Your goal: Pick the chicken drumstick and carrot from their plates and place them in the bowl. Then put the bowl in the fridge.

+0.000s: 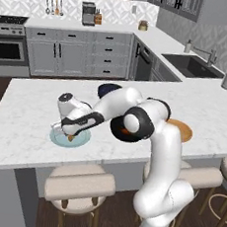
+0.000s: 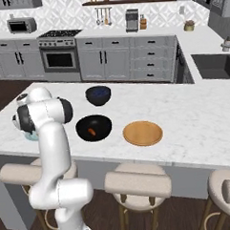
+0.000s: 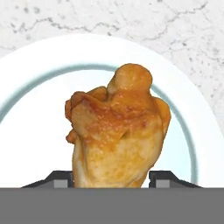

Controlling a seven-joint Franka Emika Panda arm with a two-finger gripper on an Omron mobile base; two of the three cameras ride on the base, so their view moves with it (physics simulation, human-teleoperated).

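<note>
One chicken drumstick [image 3: 117,135] sits on the pale blue plate [image 3: 30,87] at the counter's near edge, between the jaws, which stand apart on either side of it. It likely handles as light, firm and greasy, so grip its thick middle.

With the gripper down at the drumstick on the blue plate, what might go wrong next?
The chicken drumstick is lumpy and sits between the fingertips, so a squeeze may slip off or skid the light-blue plate. The carry to the black bowl, already holding the carrot, crosses bare counter, where a loose grip could drop it.
</note>
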